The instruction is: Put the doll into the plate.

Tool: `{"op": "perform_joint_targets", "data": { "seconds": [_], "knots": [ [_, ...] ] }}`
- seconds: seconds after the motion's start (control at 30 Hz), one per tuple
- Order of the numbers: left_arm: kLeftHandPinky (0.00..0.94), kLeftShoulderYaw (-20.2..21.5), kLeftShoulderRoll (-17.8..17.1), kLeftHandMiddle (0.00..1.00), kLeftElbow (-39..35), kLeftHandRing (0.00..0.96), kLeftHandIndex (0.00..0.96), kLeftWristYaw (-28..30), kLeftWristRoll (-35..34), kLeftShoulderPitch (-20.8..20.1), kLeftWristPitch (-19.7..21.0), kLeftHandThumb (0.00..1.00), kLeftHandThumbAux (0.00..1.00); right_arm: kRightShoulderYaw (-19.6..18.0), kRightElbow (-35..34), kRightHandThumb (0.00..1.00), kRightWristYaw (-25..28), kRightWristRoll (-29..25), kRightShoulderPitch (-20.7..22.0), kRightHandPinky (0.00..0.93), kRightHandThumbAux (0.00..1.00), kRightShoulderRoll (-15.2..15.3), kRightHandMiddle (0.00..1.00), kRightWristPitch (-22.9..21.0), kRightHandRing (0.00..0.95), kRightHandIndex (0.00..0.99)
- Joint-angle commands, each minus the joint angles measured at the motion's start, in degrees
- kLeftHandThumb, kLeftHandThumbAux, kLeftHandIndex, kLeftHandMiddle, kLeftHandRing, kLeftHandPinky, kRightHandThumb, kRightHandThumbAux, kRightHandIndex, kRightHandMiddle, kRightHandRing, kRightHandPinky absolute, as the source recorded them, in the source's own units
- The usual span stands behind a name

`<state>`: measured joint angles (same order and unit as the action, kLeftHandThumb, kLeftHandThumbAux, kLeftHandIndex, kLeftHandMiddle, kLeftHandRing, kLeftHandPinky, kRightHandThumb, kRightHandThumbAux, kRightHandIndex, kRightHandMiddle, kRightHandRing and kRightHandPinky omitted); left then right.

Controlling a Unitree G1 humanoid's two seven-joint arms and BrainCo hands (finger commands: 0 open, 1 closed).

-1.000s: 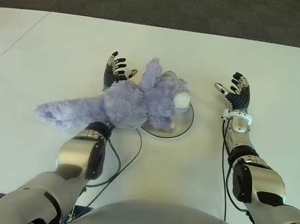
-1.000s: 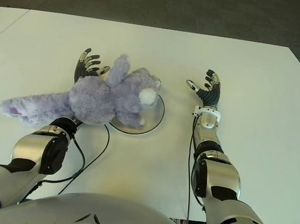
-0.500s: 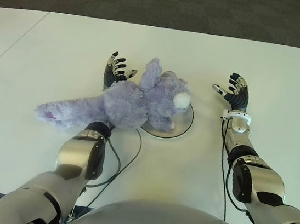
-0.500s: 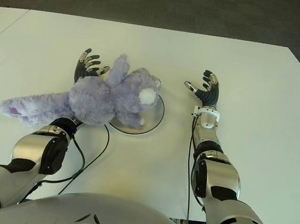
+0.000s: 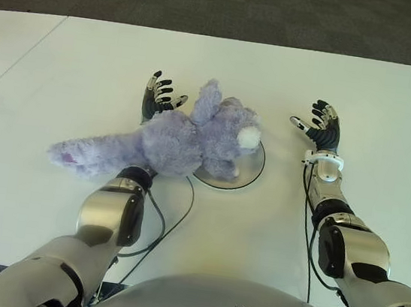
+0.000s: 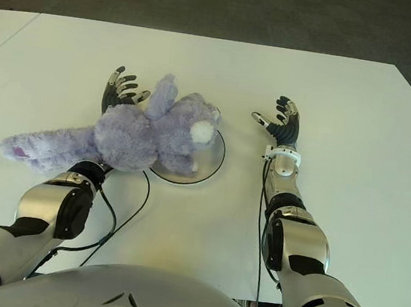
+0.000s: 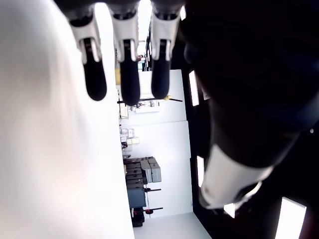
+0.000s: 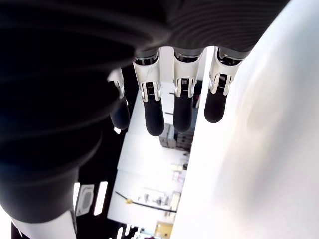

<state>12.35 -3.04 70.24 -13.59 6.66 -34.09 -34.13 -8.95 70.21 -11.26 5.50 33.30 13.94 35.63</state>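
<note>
A purple plush doll [image 5: 184, 139] lies on its side on the white table [image 5: 73, 68]. Its rear end and white tail overlap the left part of a round grey plate [image 5: 244, 175]; its head and long ears stretch off to the left over my left forearm. My left hand [image 5: 158, 96] shows just behind the doll's head, fingers spread and holding nothing. Right of the plate, my right hand [image 5: 320, 125] is open too, palm facing left, a short gap from the plate's rim. In each wrist view only straight fingers [image 7: 124, 55] and fingers [image 8: 182, 94] show, with nothing between them.
A thin black cable [image 5: 169, 224] runs from the left wrist across the table towards me. Dark carpet [image 5: 247, 8] lies beyond the table's far edge.
The right hand has shifted slightly left towards the plate. The doll and the left hand have not moved.
</note>
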Motion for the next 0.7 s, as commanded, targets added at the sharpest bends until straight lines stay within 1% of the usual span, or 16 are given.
{"op": "perform_joint_targets", "data": {
  "seconds": [0.03,0.1,0.17,0.23,0.4,0.7],
  "knots": [
    [0.315,-0.1,2.3,0.254,7.2,0.29,0.108,1.7,-0.4,11.9,6.2,0.05,0.848,0.8,7.0,0.0,1.0,0.7,-12.7,0.187,0.807,-6.9,0.228,-3.8,0.207,0.171],
    [0.318,-0.1,2.3,0.255,7.2,0.292,0.108,1.7,-0.4,11.9,6.2,0.047,0.845,0.8,7.0,0.0,1.0,0.7,-12.7,0.188,0.807,-6.9,0.231,-3.8,0.21,0.171],
    [0.316,-0.1,2.3,0.259,7.2,0.293,0.108,1.7,-0.4,11.9,6.1,0.045,0.848,0.9,7.0,0.0,0.9,0.7,-12.8,0.222,0.814,-6.9,0.232,-3.8,0.216,0.175],
    [0.316,-0.1,2.2,0.26,7.2,0.294,0.108,1.8,-0.4,11.9,6.1,0.043,0.848,0.9,7.0,0.0,0.9,0.7,-12.8,0.227,0.815,-6.9,0.233,-3.8,0.218,0.175],
    [0.321,-0.1,2.3,0.261,7.3,0.295,0.106,1.8,-0.4,11.9,6.2,0.044,0.854,0.8,7.0,0.0,0.9,0.7,-12.8,0.207,0.832,-6.9,0.239,-3.7,0.227,0.189],
    [0.313,0.0,2.2,0.266,7.3,0.298,0.114,1.9,-0.4,11.9,6.2,0.054,0.868,1.0,7.0,0.0,0.8,0.9,-12.7,0.211,0.807,-6.9,0.25,-3.8,0.238,0.187]
  ]
}}
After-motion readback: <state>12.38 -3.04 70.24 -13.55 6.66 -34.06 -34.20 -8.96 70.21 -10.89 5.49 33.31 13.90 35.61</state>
